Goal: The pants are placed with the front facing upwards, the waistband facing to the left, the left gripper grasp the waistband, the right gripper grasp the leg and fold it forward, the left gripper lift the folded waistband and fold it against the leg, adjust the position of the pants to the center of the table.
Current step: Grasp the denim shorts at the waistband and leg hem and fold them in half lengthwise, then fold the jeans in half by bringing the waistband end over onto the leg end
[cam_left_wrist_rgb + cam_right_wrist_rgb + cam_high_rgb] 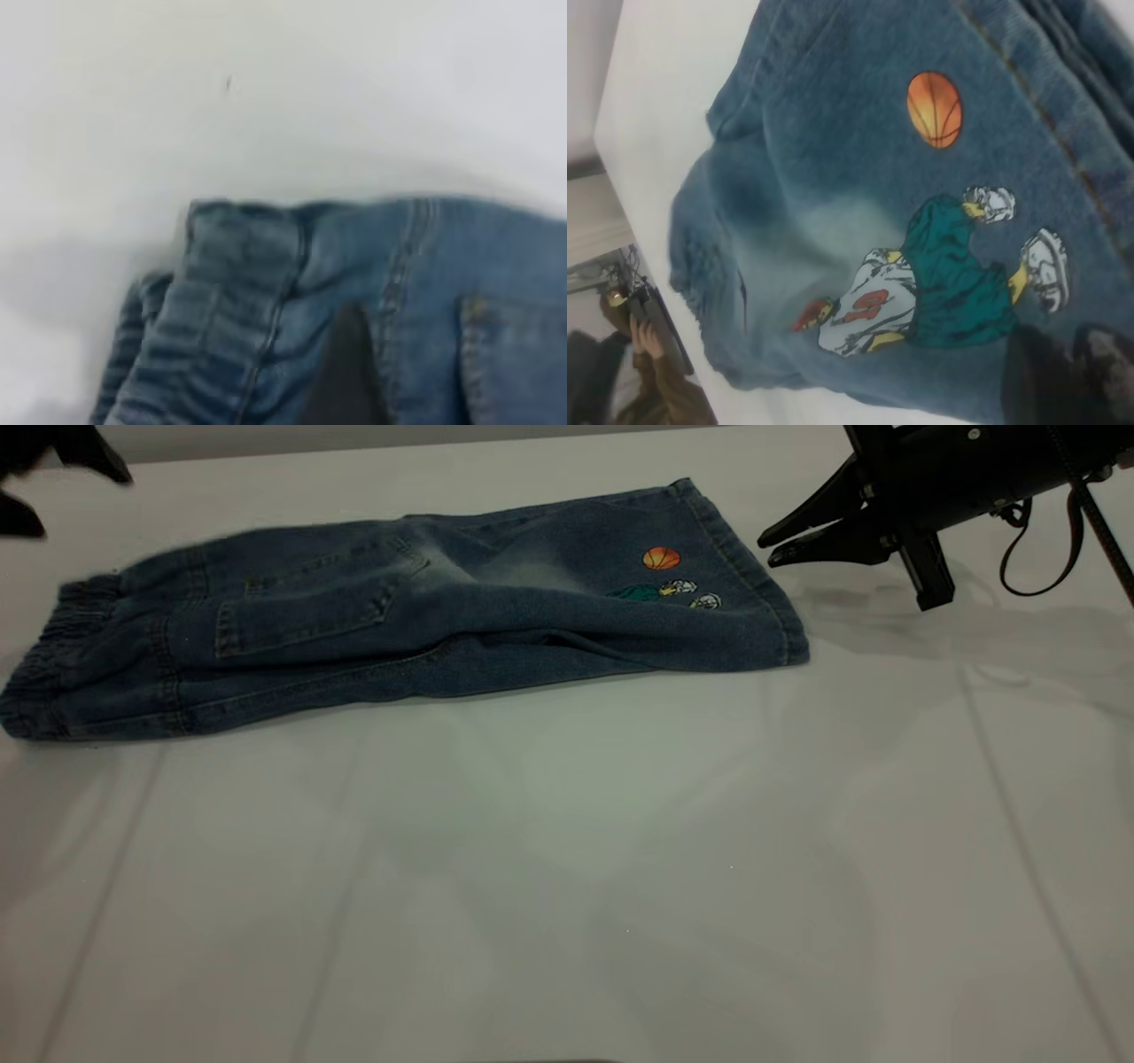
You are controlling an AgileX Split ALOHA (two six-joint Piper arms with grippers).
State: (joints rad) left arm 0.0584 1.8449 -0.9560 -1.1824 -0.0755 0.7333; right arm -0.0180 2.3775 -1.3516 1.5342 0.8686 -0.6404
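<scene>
Only the left gripper [22, 478] is cropped, fingers' state untellable; right gripper [784, 545] is shut beside the pants [399, 620].

A robot lab: bare white table [620, 868], seated person [651, 376] at equipment beyond its edge.

Denim pants [833, 133] are filling the view, showing an orange basketball [935, 108] above a player patch [921, 288]; a person [651, 381] is seated beyond the table [651, 106].
</scene>
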